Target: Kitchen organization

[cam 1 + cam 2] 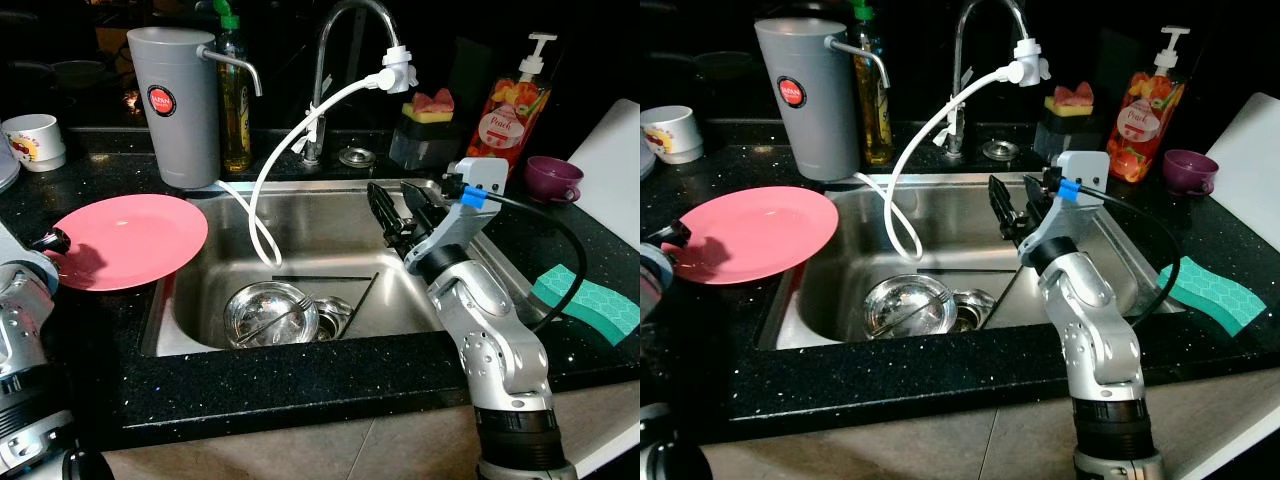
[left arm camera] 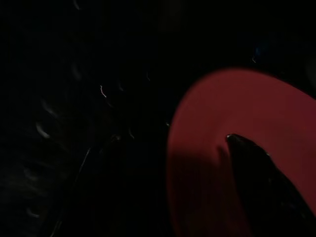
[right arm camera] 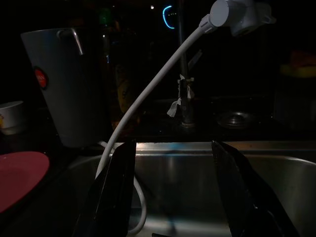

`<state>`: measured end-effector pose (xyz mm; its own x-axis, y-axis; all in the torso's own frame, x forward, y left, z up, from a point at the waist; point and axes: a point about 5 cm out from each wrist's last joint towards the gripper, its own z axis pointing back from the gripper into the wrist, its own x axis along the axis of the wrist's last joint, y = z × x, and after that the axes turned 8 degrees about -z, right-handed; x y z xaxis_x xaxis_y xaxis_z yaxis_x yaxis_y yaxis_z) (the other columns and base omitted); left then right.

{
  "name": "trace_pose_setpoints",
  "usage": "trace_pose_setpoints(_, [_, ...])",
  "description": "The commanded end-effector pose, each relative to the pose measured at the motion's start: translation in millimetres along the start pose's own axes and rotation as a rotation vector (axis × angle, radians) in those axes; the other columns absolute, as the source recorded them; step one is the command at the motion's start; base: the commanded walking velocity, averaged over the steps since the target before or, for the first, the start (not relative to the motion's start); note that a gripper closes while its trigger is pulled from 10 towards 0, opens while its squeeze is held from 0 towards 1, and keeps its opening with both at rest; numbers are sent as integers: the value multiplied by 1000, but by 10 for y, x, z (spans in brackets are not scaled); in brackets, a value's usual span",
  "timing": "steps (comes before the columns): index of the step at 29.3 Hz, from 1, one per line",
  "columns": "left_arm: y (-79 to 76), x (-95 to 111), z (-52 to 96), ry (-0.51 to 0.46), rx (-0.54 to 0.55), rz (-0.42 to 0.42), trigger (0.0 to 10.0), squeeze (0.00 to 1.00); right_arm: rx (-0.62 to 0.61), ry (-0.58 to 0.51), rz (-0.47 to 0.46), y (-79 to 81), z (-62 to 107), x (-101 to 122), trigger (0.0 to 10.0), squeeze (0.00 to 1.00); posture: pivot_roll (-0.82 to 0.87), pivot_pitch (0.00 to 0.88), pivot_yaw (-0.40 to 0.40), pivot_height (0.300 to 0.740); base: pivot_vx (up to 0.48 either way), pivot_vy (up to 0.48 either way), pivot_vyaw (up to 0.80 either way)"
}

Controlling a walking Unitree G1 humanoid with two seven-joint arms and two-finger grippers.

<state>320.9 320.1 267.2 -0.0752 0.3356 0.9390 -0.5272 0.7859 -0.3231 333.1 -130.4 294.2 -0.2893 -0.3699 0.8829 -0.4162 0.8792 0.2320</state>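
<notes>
**Pink plate lying at the sink edge**

Left gripper (image 1: 50, 243) over the rim of the pink plate (image 1: 125, 238), fingers wide apart. Plate lying flat, partly over the black counter (image 1: 300, 375), its far edge poking out past the lip of the sink (image 1: 330, 215). Probably to be held by the rim so the flat part stays free to set down or slide into the sink.

Right gripper (image 1: 1008, 212) up over the sink, fingers apart, holding nothing. Pointed toward the white hose (image 3: 148, 94) and the tap (image 1: 345, 60), maybe waiting for its turn.

Down in the sink, a steel bowl (image 1: 270, 313) with something thin lying across it, too small to tell what. Grey jug (image 1: 180, 105) standing behind the plate, green sponge (image 1: 590, 297) lying on the counter to the right.

Left wrist view very dark: just the red plate and one black finger (image 2: 261, 173) on top. Other finger barely visible in the dark left of the plate. White cup (image 1: 35, 140) cut off at the picture's edge.
</notes>
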Motion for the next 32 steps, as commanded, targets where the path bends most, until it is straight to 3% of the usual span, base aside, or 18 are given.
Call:
trace_pose_setpoints(1, [-67,-152,-20,103,-66,91,10000,0,4,-9,-2,-7,-8,12,10000,0,83,127,-49,740,0,0,0])
trace_pose_setpoints(6, [-89,-228,-25,155,-74,166,10000,0,5,-11,-2,-7,-11,17,10000,0,82,127,-50,740,0,0,0])
trace_pose_setpoints(7, [-86,-257,-29,176,-73,182,7216,0,5,-11,-2,-8,-11,18,10000,0,82,127,-50,740,0,0,0])
trace_pose_setpoints(8, [-86,-257,-29,176,-73,182,7216,0,5,-11,-2,-8,-11,18,10000,0,82,127,-50,740,0,0,0])
trace_pose_setpoints(9, [-89,-267,-29,185,-75,193,4784,0,5,-11,-2,-7,-12,18,10000,0,82,127,-50,740,0,0,0])
trace_pose_setpoints(10, [-91,-271,-31,189,-75,198,3098,0,6,-12,-3,-6,-12,18,10000,0,82,127,-50,740,0,0,0])
trace_pose_setpoints(11, [-95,-273,-32,193,-77,207,0,0,7,-12,-3,-4,-13,19,10000,0,82,127,-50,740,0,0,0])
trace_pose_setpoints(31, [-119,-240,-24,197,-81,261,0,0,7,-13,-5,-3,-18,23,10000,0,80,130,-54,740,0,0,0])
trace_pose_setpoints(32, [-123,-213,-21,179,-85,266,3961,0,7,-13,-5,-2,-18,24,10000,0,81,132,-53,740,0,0,0])
